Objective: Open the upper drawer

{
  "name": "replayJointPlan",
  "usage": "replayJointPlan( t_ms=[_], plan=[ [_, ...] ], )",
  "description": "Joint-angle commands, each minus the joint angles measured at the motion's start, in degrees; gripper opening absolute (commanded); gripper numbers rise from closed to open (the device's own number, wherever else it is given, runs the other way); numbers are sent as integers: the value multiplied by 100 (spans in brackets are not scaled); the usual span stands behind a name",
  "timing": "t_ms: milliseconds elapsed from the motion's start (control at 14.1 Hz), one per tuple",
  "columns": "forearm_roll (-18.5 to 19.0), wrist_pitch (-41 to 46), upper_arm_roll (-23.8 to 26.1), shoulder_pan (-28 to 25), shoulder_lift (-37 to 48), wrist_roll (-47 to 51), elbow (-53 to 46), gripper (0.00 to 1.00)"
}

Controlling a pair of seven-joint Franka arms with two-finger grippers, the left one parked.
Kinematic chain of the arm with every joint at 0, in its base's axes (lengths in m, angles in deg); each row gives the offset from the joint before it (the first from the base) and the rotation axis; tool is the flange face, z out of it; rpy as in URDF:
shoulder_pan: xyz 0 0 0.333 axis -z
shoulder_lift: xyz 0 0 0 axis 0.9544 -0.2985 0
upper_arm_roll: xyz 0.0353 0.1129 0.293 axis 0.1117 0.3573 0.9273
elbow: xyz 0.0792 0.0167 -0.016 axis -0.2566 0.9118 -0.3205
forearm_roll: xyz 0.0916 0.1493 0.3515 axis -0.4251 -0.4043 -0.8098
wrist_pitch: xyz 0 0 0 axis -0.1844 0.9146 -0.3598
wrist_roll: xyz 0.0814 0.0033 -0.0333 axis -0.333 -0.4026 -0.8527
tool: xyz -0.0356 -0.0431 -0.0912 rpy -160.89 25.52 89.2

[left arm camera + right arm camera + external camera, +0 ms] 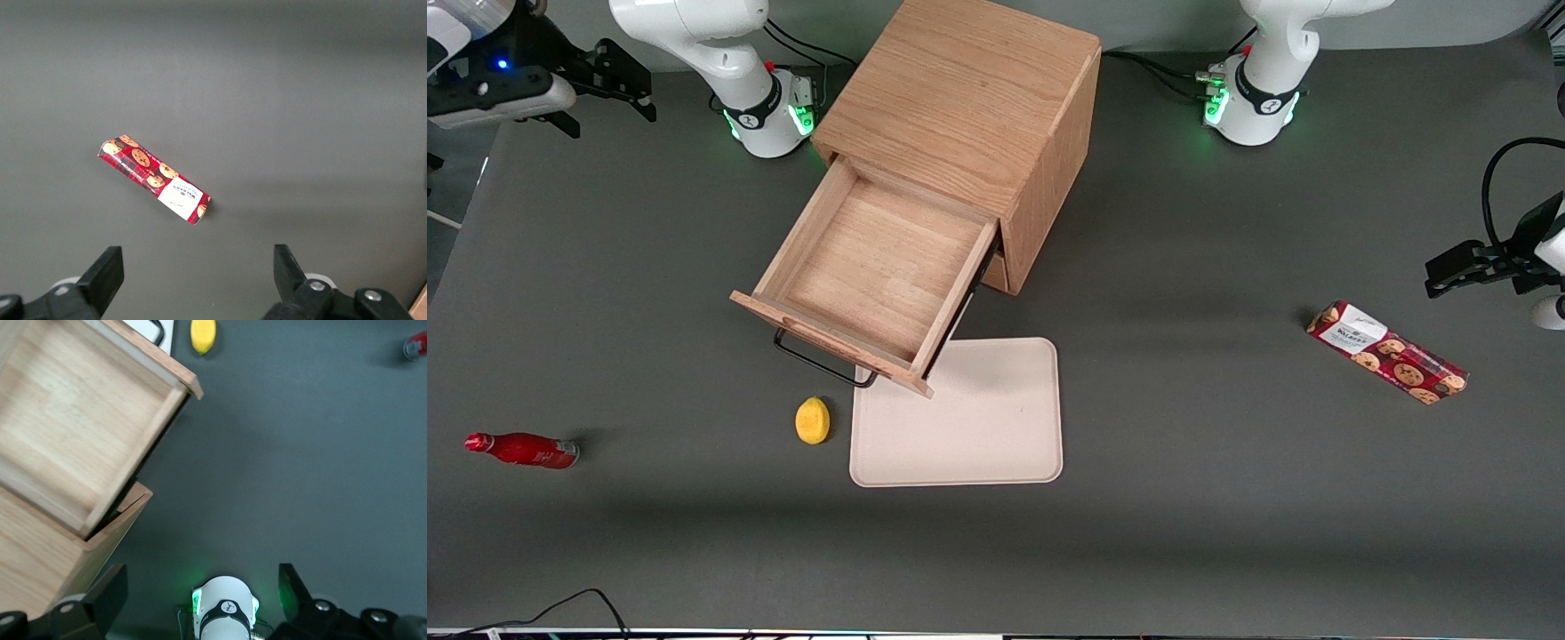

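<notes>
**Upper drawer out, arm withdrawn**

At the middle of the table, the upper drawer (876, 267) stands pulled well out of the cabinet (969, 98), its bare wooden floor open to view and nothing inside. Its black wire handle (818, 360) hangs at the front panel, which reaches out over the edge of a pale tray (978, 436) lying on the table nearer the front camera. Judging by how far the drawer is out, the opening itself looks done; what remains seems to be no more than the arm settling clear. If anything more were wanted, it would be a short further pull on the handle, and that would mean bringing the arm all the way back down to it.

The gripper (609, 84) is up by the working arm's base, well apart from the drawer and its handle and higher than the cabinet's top. Its fingers (110, 593) are spread wide and hold nothing; in the wrist view the open drawer shows below and off to one side of them, not between them.

A lemon (812, 420) sits just beside the tray, near the handle. A red bottle (523, 450) lies on its side toward the working arm's end of the table, and a packet of cookies (1387, 352) lies toward the parked arm's end.
</notes>
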Motion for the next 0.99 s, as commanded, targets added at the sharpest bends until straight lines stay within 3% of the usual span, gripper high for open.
replayJointPlan(
  t_ms=[0, 426, 923],
  plan=[
    [394, -320, -236, -40, 361, 50, 619, 100],
    [572, -434, -290, -49, -561, 58, -373, 100],
    [475, -189, -439, -58, -1310, 137, -1280, 100]
  ],
)
